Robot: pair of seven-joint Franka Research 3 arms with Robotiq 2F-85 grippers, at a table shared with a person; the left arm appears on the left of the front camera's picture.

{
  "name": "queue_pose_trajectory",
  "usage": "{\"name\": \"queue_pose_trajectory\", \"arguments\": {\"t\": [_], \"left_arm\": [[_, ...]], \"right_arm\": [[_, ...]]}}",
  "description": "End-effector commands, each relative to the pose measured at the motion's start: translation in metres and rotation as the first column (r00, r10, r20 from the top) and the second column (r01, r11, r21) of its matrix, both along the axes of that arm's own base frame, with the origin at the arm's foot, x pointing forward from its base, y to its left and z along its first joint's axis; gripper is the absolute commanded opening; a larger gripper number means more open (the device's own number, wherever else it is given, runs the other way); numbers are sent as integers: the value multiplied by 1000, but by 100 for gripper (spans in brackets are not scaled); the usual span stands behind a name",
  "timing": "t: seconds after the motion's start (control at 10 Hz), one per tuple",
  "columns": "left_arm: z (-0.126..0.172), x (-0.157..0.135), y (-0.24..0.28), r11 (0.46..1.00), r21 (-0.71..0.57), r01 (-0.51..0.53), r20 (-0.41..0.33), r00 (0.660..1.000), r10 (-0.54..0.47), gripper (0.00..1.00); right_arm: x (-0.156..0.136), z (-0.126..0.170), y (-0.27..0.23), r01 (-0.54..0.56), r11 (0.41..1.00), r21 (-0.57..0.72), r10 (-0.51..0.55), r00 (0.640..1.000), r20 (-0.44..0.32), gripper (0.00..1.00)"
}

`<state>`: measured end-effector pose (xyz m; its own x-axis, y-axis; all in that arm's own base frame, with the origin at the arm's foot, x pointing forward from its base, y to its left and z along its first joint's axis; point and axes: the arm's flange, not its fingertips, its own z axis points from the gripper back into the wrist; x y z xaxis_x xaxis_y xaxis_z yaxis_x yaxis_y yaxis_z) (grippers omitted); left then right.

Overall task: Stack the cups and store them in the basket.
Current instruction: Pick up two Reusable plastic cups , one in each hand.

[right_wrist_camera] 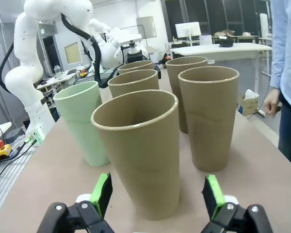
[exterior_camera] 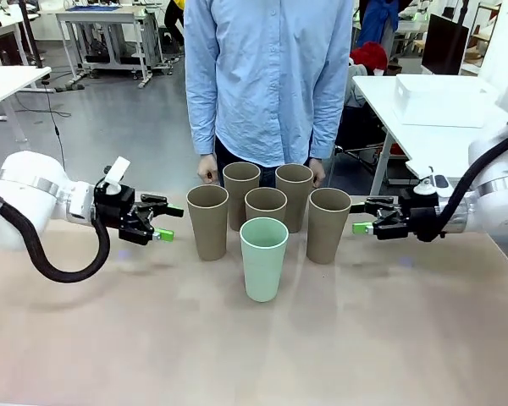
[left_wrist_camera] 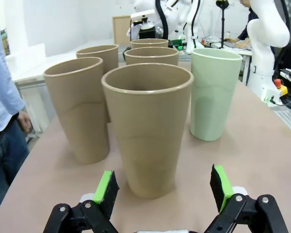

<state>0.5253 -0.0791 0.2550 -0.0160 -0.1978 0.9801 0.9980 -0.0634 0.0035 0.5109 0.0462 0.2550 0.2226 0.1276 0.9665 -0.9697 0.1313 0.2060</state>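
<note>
Cups: Six cups (exterior_camera: 266, 205) stand close together in the middle of the front view, upright with their mouths up. Five are brown. The green cup (exterior_camera: 263, 258) stands in front.
How they feel: I think they are light and stiff. Their smooth sides may slip, and tall cups tip over easily.
Where to hold: I would pinch one cup across its sides, a bit under the rim, where it is wide.
My left gripper (exterior_camera: 169, 222): It is spread wide at the middle left. It points at the left brown cup (exterior_camera: 207, 222) and does not touch it.
My right gripper (exterior_camera: 361, 217): It is spread wide at the middle right. It faces the right brown cup (exterior_camera: 328, 224) and holds nothing.
Basket: A white bin (exterior_camera: 440, 114) sits on a side table in the upper right, well apart from the cups. I think this is the basket.
</note>
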Motion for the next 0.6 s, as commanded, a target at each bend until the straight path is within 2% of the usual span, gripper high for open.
{"name": "queue_pose_trajectory", "arguments": {"t": [0.0, 0.5], "left_arm": [[-7, -2, -7, 999, -31, -8, 46, 999, 10, 100], [-15, 3, -27, 998, -56, 10, 57, 998, -7, 100]], "right_arm": [[8, -8, 7, -37, 999, 39, 34, 997, 64, 100], [9, -23, 13, -88, 994, 64, 82, 992, 92, 100]]}}
